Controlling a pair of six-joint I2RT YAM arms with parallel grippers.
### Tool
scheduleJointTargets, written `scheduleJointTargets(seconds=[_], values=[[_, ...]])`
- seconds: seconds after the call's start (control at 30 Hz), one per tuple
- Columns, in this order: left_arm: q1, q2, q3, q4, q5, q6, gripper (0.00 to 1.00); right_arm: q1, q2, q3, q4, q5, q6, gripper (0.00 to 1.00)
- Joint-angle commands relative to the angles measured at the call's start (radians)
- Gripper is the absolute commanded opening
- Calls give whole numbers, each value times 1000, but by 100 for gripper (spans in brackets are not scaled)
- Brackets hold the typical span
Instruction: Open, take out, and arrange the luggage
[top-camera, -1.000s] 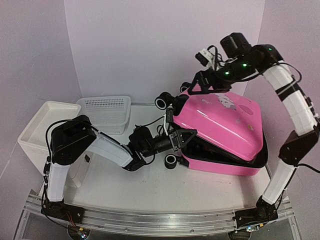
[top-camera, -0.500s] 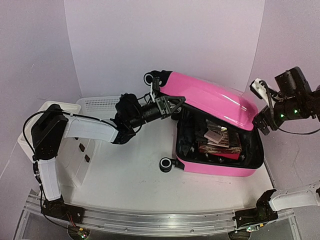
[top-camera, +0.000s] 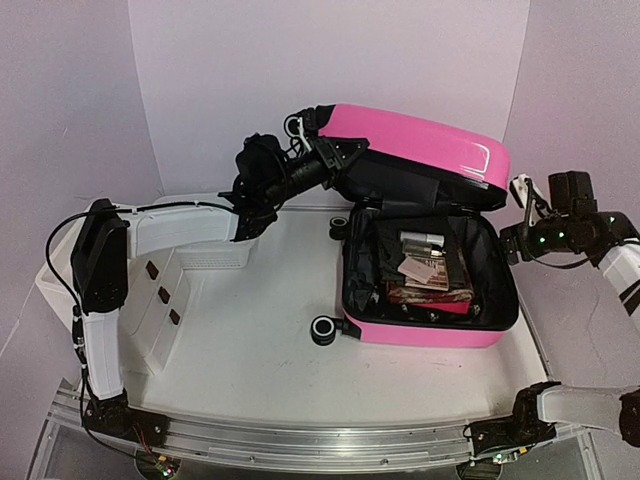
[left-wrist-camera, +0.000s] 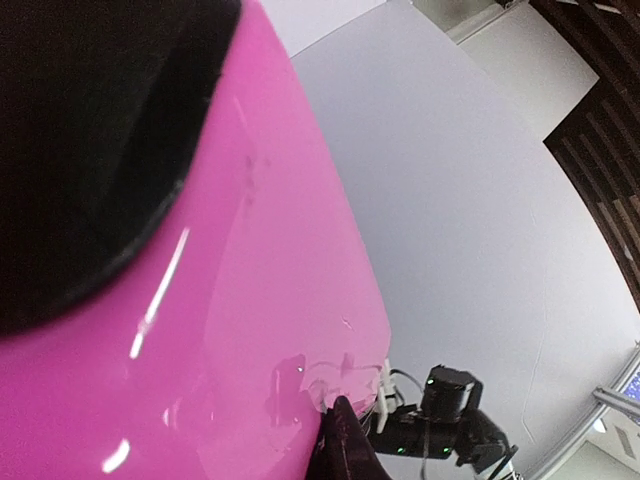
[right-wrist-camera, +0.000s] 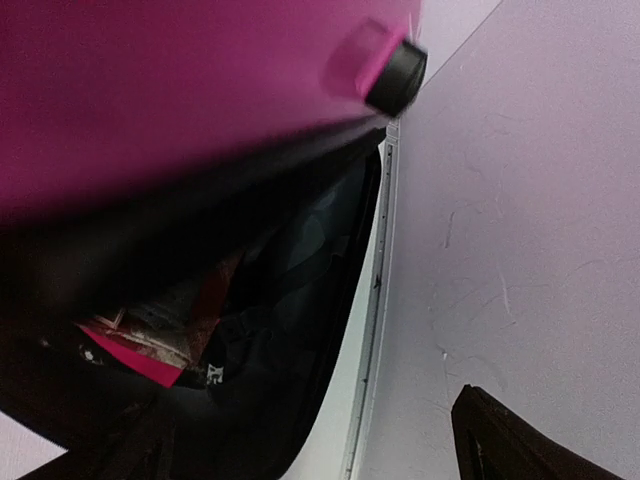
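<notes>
The luggage (top-camera: 420, 135): pink hard shell, lying open on the right half of the table (top-camera: 250, 350), base flat with black lining and packets (top-camera: 425, 270) inside, lid tilted up toward the back wall. White drawer unit (top-camera: 160, 305): at the table's left edge, well apart from the case. Left gripper (top-camera: 338, 158): clamped on the lid's left rim beside a wheel; right gripper (top-camera: 515, 218): just right of the base, fingers spread wide, holding nothing.

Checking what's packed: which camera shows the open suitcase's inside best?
Top external: it looks down into the open luggage, packed items plainly visible. Right wrist catches only a dark, blurred slice of the interior; left wrist shows just the pink lid from outside.
</notes>
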Motion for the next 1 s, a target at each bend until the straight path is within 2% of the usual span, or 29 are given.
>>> scheduleJointTargets(seconds=[0.0,0.07,0.17,0.3,0.4,0.53,0.63,0.77,0.9,0.97], values=[[72,-7,133,-18,-173,88,0,-149,29,-106,362,-299,41,98],[72,2,157,-32,-173,87,0,-202,49,-136,488,-387,31,98],[72,3,167,-47,-173,91,0,-206,60,-214,718,-469,-61,98],[73,3,187,-58,-179,91,0,-208,138,-170,797,-501,-107,96],[73,13,208,-74,-172,89,0,-208,178,-169,900,-533,-89,86],[74,28,220,-83,-175,72,0,-209,203,-207,1085,-474,-31,82],[74,36,223,-90,-176,60,0,-208,215,-212,1152,-521,-25,74],[74,33,228,-99,-182,65,0,-208,223,-219,1216,-552,-13,74],[74,49,253,-110,-175,58,0,-208,262,-172,1220,-643,56,64],[74,57,260,-112,-163,52,0,-208,275,-158,1221,-658,88,53]])
